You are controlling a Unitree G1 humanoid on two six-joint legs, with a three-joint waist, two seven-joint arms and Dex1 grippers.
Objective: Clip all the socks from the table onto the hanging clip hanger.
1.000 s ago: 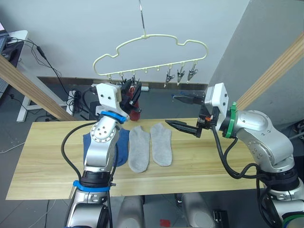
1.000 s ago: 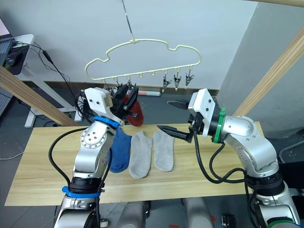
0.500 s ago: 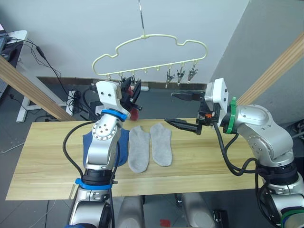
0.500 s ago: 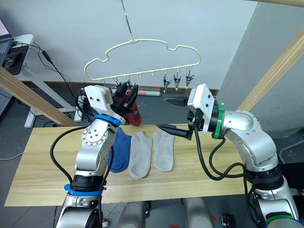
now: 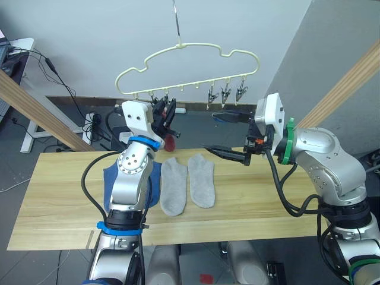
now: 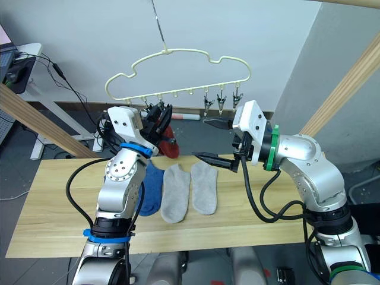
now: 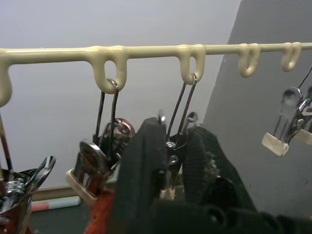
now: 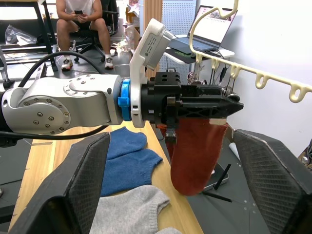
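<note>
my left pincer (image 8: 222,105) is raised to the row of grey metal clips (image 7: 178,131) on the cream clip hanger (image 5: 189,65), its two black fingers (image 7: 141,170) pressed together on a rust red sock (image 8: 195,153) that hangs down from them, the toe clear of the tabletop (image 5: 53,202). in the left wrist view the fingertips sit right at a clip hanging from the hanger's second loop, and a strip of red fabric shows beside the fingers; i cannot tell whether the clip has hold of the sock. three more clips (image 5: 224,94) hang free toward the right end of the hanger.

my right pincer (image 5: 222,133) is held level above the tabletop's far edge, pointing toward the left arm, spread wide with one finger (image 5: 228,115) high, near the free clips, and the other low (image 5: 225,153) over the socks, gripping nothing.

on the tabletop lie two light grey socks (image 5: 189,184) side by side, toes toward me, and just left of them blue socks (image 8: 127,156), partly covered by my left arm in the head views and overlapping each other in the right wrist view.

beyond the tabletop the right wrist view shows a seated person (image 8: 80,19) in the background and an open laptop (image 8: 214,27) on a white desk. slanted wooden poles (image 5: 35,107) frame the scene on both sides. i can read no brand, label or writing anywhere.
</note>
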